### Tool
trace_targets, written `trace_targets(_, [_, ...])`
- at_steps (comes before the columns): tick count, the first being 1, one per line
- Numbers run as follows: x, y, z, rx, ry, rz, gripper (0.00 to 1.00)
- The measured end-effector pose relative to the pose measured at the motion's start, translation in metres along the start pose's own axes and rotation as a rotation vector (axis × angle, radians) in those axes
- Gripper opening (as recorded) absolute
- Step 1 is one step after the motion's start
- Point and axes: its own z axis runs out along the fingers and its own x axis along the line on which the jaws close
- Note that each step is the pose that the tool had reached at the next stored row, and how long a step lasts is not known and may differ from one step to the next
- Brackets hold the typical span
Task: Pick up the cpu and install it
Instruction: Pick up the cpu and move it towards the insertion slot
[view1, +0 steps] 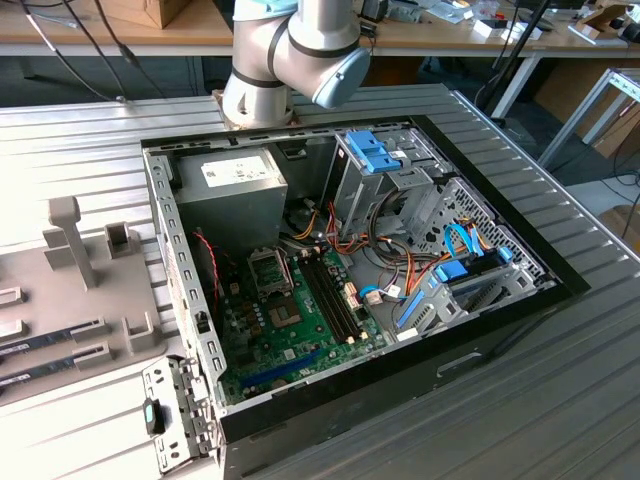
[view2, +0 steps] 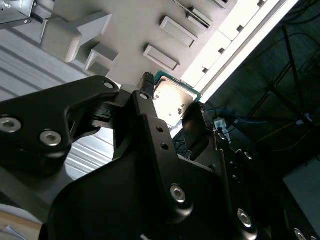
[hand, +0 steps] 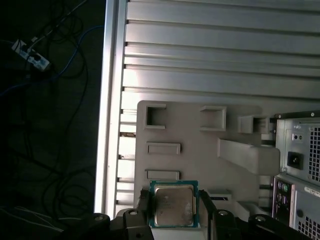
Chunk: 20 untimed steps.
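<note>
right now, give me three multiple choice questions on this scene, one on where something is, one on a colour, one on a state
1. Where is the small flat square chip with the grey metal top?
A. between the fingertips of the black gripper
B. lying on the floor
C. in a person's hand

2. What colour is the chip's thin rim?
A. red
B. green
C. white

3. What state is the black desktop computer case in?
A. shut, with its panel on
B. standing upright
C. lying open, its inside exposed

Answers:
1 A: both wrist views show the chip pinched between the fingertips.
2 B: green edging frames the metal top.
3 C: the exterior view looks down onto its green motherboard.
</note>
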Motion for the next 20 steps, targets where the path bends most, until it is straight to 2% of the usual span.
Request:
trace_targets(13, [-0.0005,0.0002,-0.0153,0.0,0.0,0.0,0.47])
trace_targets(20, [-0.0007,0.0002,-0.0201,-0.0002,-0.0001,0.0,0.47])
